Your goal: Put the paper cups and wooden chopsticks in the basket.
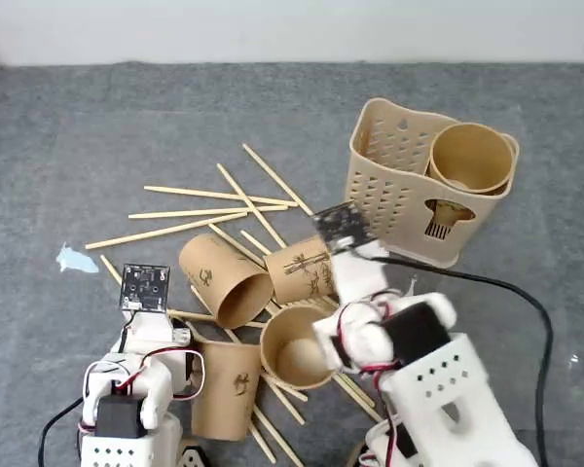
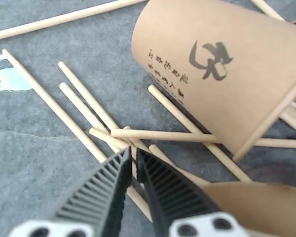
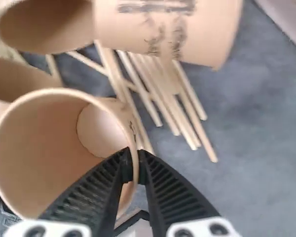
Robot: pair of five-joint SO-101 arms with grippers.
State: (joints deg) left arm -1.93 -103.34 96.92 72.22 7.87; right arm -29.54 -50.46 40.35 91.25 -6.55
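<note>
Several chopsticks strew grey table below white wall.

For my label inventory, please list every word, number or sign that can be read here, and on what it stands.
Printed paper cup, left wrist view: brush-style mark and small character columns, too small to read.
Second printed cup, right wrist view: dark print, blurred.
Basket: no text.

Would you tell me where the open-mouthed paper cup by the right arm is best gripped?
Grip the paper cup at its rim, coming from above: its mouth tilts upward, so the right gripper can straddle the thin wall, as it does now.
</note>
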